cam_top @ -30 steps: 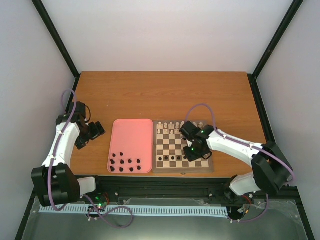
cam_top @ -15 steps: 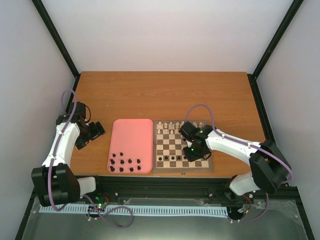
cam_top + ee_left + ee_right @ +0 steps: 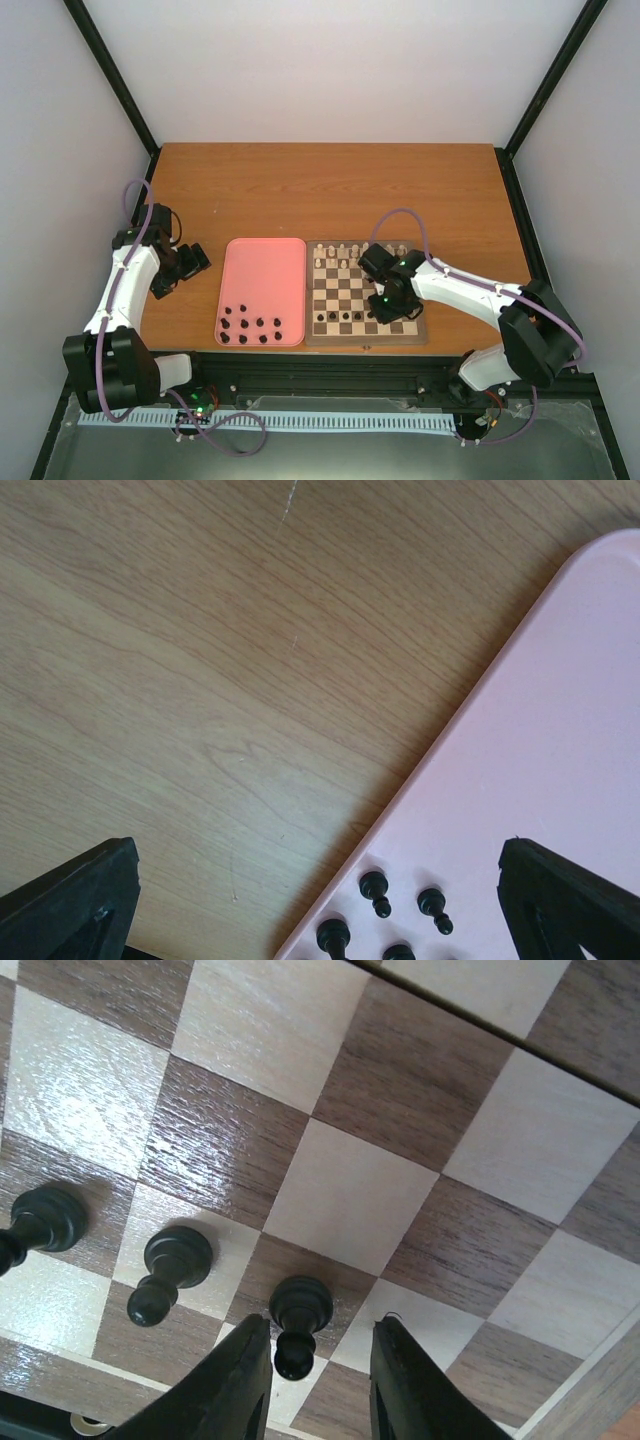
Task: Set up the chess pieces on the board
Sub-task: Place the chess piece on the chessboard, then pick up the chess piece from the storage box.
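The board (image 3: 352, 290) lies right of the pink tray (image 3: 262, 280). Cream pieces (image 3: 338, 256) stand on its far rows and a few dark pawns (image 3: 340, 318) on a near row. Several dark pieces (image 3: 250, 330) stand at the tray's near end. My right gripper (image 3: 384, 316) is low over the board's near right part. In the right wrist view it (image 3: 315, 1375) is open, with a dark pawn (image 3: 300, 1315) upright between the fingers, close to the left one and apart from the right one. Two more dark pawns (image 3: 172, 1265) stand to its left. My left gripper (image 3: 190, 258) is open over the table.
In the left wrist view the open left gripper (image 3: 320, 920) hangs over bare table left of the pink tray, which has dark pieces (image 3: 376, 889) on it. Bare wooden table (image 3: 330, 190) lies beyond the tray and board. Black frame posts stand at the corners.
The right arm has shifted very slightly over the board. The left arm has not moved.
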Robot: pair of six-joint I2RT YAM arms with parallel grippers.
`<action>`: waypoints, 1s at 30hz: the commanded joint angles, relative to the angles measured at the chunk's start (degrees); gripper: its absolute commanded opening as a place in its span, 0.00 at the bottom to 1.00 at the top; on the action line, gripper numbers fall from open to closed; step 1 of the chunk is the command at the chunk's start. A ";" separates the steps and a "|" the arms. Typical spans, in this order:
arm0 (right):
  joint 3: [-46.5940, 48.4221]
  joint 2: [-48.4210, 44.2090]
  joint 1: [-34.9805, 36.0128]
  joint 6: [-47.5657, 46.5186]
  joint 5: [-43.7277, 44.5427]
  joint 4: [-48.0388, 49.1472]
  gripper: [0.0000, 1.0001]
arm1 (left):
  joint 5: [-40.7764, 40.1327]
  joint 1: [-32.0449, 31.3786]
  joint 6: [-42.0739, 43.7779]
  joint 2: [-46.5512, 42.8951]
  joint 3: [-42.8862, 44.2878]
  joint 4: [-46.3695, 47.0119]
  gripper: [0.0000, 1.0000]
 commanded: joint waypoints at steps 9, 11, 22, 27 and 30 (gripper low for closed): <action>6.37 -3.41 -0.37 -0.80 1.36 -5.20 0.37 | 0.69 0.48 0.19 -0.31 0.63 0.41 1.00; 7.77 -3.66 -0.38 -1.02 1.70 -6.33 0.37 | 0.70 0.50 0.19 -0.30 0.49 0.49 1.00; 22.53 2.54 1.78 -2.76 -1.57 -7.44 0.38 | 1.07 0.44 0.28 -0.32 0.57 0.49 1.00; 34.83 12.19 7.70 -4.38 -2.01 -5.36 0.38 | 1.07 0.46 0.30 -0.13 0.91 0.33 1.00; 41.66 18.99 10.71 -5.16 -3.97 -3.20 0.39 | 1.33 0.44 0.25 0.11 1.04 0.41 1.00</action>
